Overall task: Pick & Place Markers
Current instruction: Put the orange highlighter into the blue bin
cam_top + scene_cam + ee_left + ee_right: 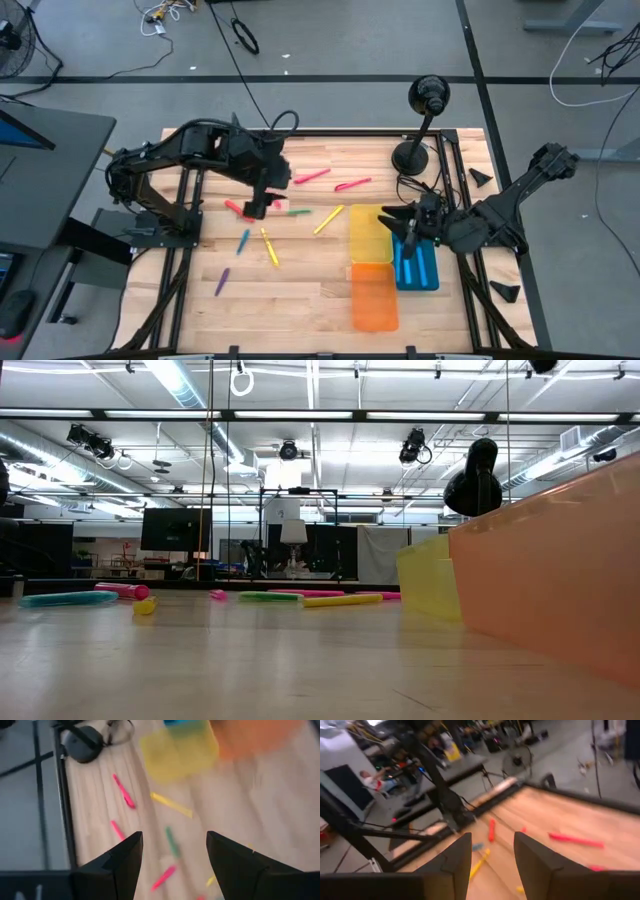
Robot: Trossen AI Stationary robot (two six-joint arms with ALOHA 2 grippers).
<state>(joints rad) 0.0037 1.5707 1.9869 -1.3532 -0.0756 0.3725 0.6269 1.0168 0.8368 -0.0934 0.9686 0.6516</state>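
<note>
Bench (300,300): pale wooden surface carrying the markers, three trays and a black lamp stand (410,155) near the far edge.

Left gripper (256,205): held over the left-centre of the bench, above the cluster of scattered markers. In the left wrist view its two dark fingers (120,865) stand spread, with bare wood and markers showing between them; nothing is pinched.

Right gripper (405,225): held over the right side of the bench, at the seam between the yellow tray and the blue tray. In the right wrist view the jaws stand apart with an empty gap; nothing is held.

Markers, near left gripper: a red marker (238,209) lies just beside the jaws on the left; a green marker (297,212) lies just beside them on the right. None touches the fingers as far as the views show.

Markers, far side: two pink markers (312,176), (352,184) lie beyond the left gripper, towards the lamp stand.

Markers, centre: a yellow marker (328,219) lies tilted between the left gripper and the yellow tray.

Markers, near side: a blue marker (243,241), a second yellow marker (269,247) and a purple marker (222,281) lie nearer the front edge, well apart from both grippers.

Yellow tray (368,240): touching the orange tray (374,300) in front of it.

Blue tray (420,270): just beside the yellow tray, partly under the right gripper; blue markers lie inside it.
</note>
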